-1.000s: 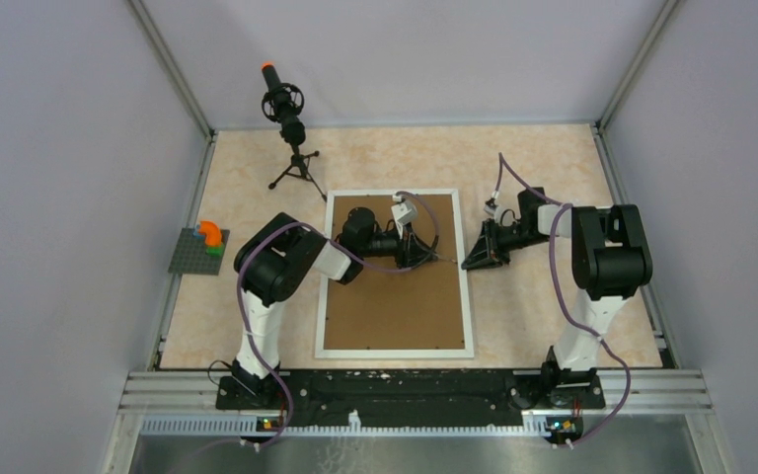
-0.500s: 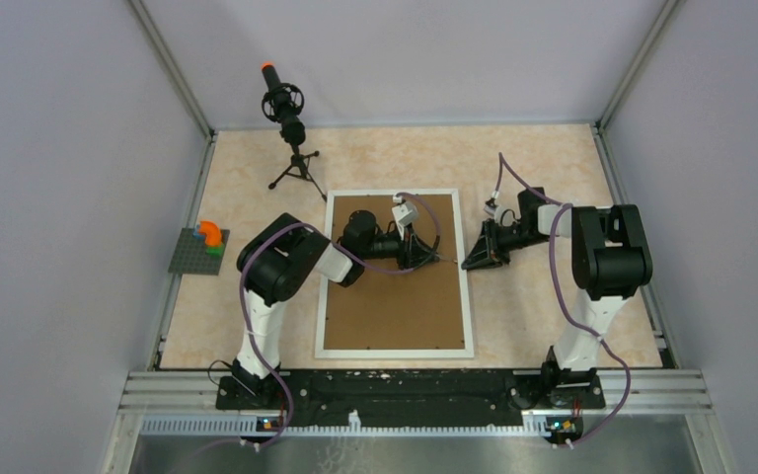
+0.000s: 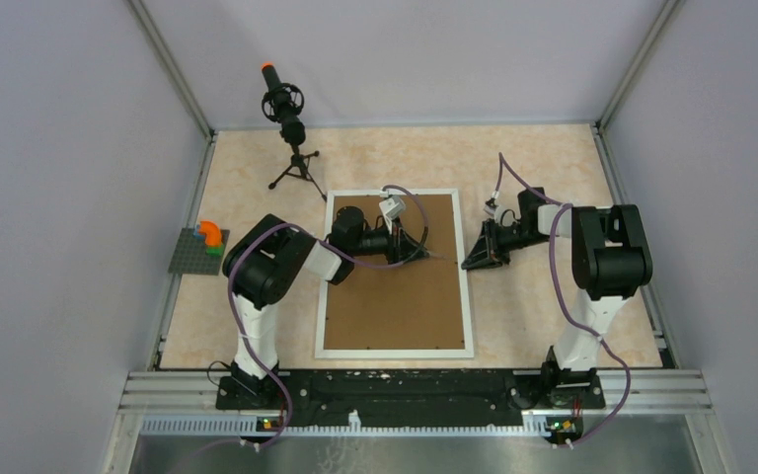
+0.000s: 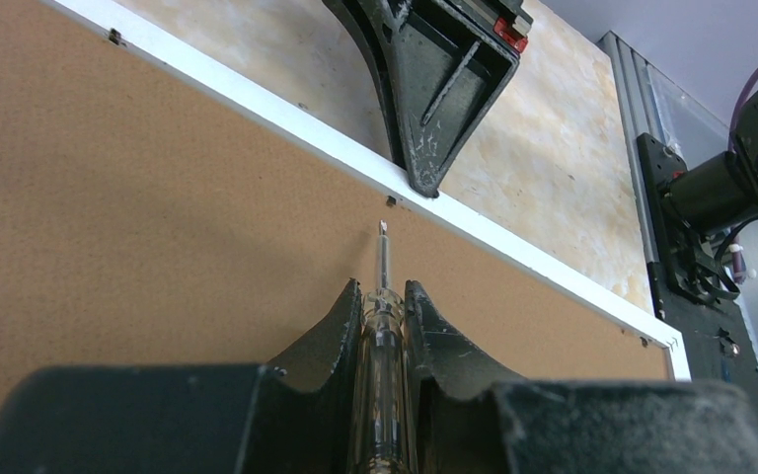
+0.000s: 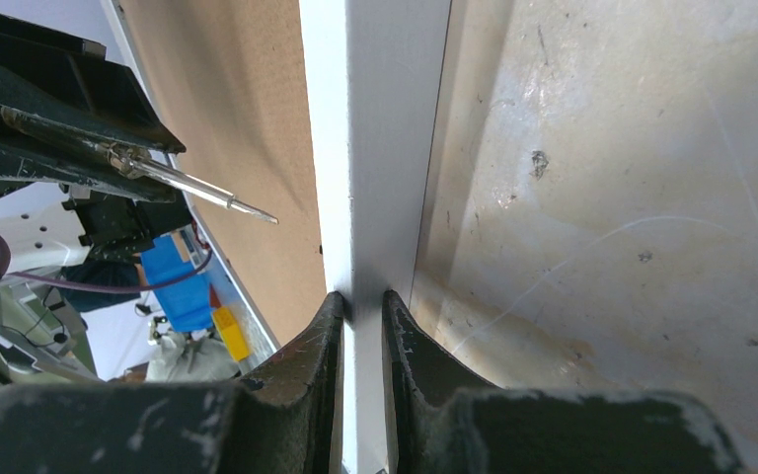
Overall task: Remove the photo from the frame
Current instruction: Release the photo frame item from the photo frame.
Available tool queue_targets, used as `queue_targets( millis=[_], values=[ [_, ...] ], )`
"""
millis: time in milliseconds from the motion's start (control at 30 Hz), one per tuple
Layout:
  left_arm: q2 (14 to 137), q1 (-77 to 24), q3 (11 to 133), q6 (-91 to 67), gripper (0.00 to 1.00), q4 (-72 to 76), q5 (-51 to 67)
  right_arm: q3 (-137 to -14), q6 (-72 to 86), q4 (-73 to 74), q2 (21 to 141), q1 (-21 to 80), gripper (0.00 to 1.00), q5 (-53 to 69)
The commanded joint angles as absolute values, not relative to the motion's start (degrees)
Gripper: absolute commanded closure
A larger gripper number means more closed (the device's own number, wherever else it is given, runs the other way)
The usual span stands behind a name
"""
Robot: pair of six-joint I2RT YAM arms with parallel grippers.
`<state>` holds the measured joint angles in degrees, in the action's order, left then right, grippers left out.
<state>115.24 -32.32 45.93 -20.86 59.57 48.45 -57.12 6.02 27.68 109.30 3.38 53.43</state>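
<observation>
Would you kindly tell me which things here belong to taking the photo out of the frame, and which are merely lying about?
Job: frame, lying back up; backing board; screwdriver in left gripper; right gripper on the frame's edge.
Lying about: microphone stand; block plate.

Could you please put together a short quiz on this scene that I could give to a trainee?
1. True or false: the frame lies with its brown backing board facing up.
2. What does the left gripper hold? A) a pen B) a screwdriver C) nothing
3. Which edge of the frame, by the robot's own sides, is the right gripper closed on?

Key
1. True.
2. B.
3. The right edge; the white rim sits between its fingers.
</observation>
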Motion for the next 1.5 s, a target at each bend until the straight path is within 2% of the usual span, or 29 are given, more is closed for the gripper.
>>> queue_targets(
  millis=[0, 933, 1467],
  values=[
    [115.24, -32.7, 46.62, -19.08, 1.0, 61.77, 49.93, -56.57, 3.21, 26.11, 112.04, 4.31, 0.96, 44.71],
    [122.46, -37.29, 49.02, -17.06, 1.0, 63.97, 50.34, -56.94, 3.17, 26.32, 112.07, 4.44, 0.96, 44.5],
    [128.87, -41.52, 51.41, -17.68, 1.0, 67.62, 52.79, -59.02, 3.32, 25.38, 115.25, 8.53, 0.99, 42.55]
  ],
)
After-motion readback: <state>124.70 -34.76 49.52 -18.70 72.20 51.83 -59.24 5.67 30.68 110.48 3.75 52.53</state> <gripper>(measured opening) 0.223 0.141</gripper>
